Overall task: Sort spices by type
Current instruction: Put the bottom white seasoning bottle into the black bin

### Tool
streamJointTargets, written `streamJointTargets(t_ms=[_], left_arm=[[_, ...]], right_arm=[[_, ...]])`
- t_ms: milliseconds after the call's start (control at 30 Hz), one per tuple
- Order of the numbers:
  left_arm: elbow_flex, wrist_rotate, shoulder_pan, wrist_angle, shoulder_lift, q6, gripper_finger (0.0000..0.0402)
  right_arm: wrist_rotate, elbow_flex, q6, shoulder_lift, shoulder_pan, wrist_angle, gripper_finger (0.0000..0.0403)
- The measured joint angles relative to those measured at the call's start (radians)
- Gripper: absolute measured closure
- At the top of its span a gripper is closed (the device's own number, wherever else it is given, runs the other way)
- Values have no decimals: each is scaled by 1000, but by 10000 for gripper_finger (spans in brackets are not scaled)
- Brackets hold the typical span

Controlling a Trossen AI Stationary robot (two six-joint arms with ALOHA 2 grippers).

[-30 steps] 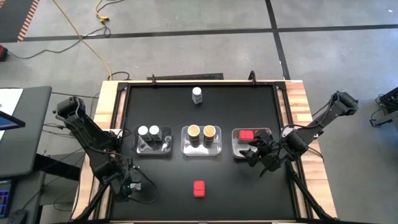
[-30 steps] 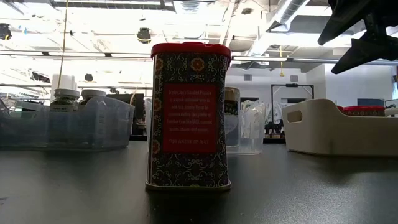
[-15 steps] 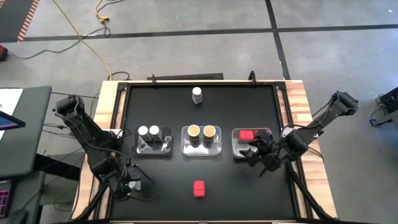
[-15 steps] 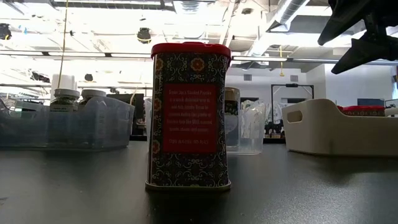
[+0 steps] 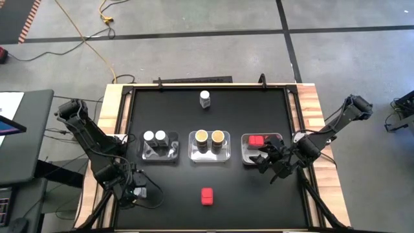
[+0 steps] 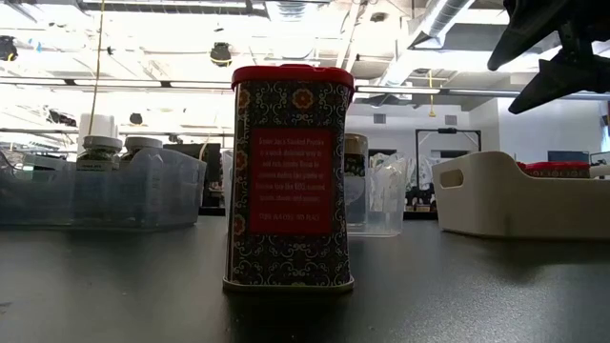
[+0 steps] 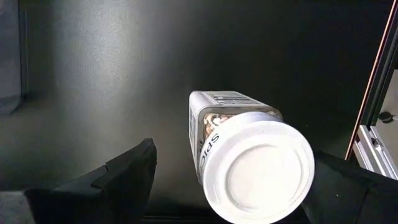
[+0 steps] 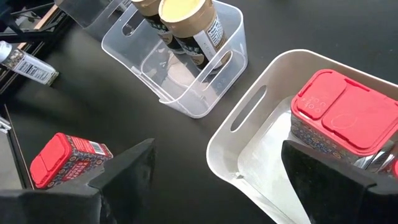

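Observation:
My left gripper [image 5: 134, 193] is low at the table's near left corner, open. In the left wrist view my left gripper [image 7: 233, 163] has a clear jar [image 7: 230, 115] between its fingers, standing upright, white cap [image 7: 261, 171] toward the camera. My right gripper [image 5: 265, 160] is open above the near rim of the right tray [image 5: 246, 154], which holds one red packet [image 5: 256, 140]. Another red packet [image 5: 207, 195] stands on the table near the near edge. Two white-capped jars [image 5: 155, 137] stand in the left tray, two tan-topped jars [image 5: 210, 136] in the middle tray. One white-capped jar [image 5: 205, 98] stands alone near the far edge. My left gripper is open around the upright jar. A gap shows between one finger [image 7: 124, 177] and the jar. The cap's rim [image 7: 308, 155] lies right beside the other finger [image 7: 348, 186], and I cannot tell whether they touch.
Three trays stand in a row across the table's middle. The black table top has raised rails along its left, right and far edges [image 5: 207, 86]. Bare table lies between the trays and the near edge, on both sides of the loose red packet [image 6: 291, 176].

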Motion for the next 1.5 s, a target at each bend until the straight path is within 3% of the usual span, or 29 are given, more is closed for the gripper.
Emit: streamJointTargets(t_ms=[500, 767, 1033, 1500], left_arm=[[56, -47, -7, -81, 0, -13, 68], [56, -52, -9, -76, 0, 11, 68], [-1, -48, -9, 1, 1, -85, 68], [-2, -48, -12, -1, 1, -39, 68]], right_arm=[[0, 0, 0, 0, 0, 0, 31], [0, 0, -1, 0, 0, 0, 31], [0, 0, -3, 0, 0, 0, 31], [0, 0, -2, 0, 0, -1, 31]])
